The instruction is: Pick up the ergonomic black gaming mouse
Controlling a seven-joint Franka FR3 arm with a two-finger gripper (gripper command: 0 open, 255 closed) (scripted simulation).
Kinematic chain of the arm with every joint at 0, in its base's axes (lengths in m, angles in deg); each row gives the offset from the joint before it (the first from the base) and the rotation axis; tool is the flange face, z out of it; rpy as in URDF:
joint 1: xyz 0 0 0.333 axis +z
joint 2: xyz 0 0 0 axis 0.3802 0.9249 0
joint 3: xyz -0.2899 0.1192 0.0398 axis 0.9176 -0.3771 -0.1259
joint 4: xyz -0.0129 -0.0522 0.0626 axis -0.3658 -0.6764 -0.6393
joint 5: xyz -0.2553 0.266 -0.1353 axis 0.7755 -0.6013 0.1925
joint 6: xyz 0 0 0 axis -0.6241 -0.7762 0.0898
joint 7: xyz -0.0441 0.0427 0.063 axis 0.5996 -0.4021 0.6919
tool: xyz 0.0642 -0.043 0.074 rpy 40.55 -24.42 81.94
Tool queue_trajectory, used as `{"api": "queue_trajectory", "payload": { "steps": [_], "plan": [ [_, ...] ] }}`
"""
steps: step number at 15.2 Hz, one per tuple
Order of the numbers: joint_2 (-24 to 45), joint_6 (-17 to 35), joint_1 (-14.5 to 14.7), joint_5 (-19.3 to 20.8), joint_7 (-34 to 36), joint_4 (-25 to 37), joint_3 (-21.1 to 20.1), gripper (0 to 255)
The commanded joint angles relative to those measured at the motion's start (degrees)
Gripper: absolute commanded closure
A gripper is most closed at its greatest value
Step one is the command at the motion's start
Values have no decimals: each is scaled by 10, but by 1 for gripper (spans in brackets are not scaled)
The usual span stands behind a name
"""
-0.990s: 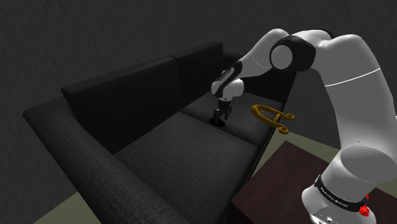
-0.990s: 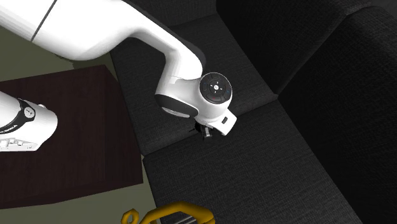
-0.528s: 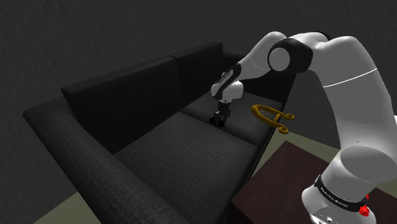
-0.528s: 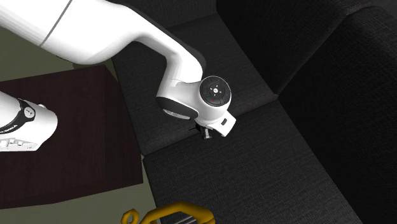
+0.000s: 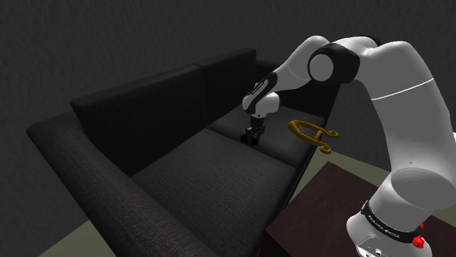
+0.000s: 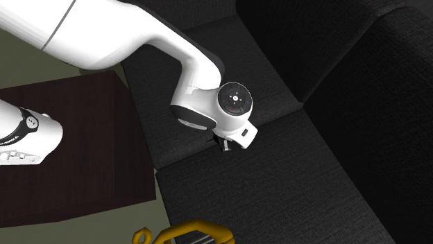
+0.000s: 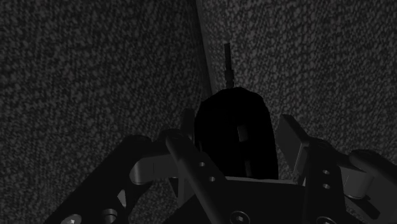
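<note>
The black gaming mouse (image 7: 235,130), its cable stub pointing away from the hand, lies on the dark sofa's seat (image 5: 212,171) close to the seam between two cushions. My gripper (image 7: 236,137) is shut on it, with one finger pressed against each side of its body. In the shoulder view the gripper (image 5: 253,136) points down onto the far seat cushion, about midway between the backrest and the front edge. From the second exterior view the white wrist covers the gripper (image 6: 223,145), and the mouse is hidden beneath it.
A golden lyre-shaped ornament (image 5: 312,133) stands at the sofa's end, close to the arm; it also shows as the ornament (image 6: 187,232). A dark wooden table (image 5: 329,215) stands before the sofa beside my stand. The backrest (image 5: 168,102) rises about half a seat's depth behind the gripper.
The fingers closed on the mouse during the first half second. Since then the arm and the mouse have stayed still.
</note>
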Motion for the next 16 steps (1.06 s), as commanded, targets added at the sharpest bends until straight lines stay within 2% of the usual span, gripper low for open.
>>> {"api": "queue_trajectory", "payload": {
  "steps": [1, 16],
  "plan": [
    [-9, -6, 1, 2, 2, -4, 2, 255],
    [-87, -69, 12, 22, 21, -17, 17, 255]
  ]
}}
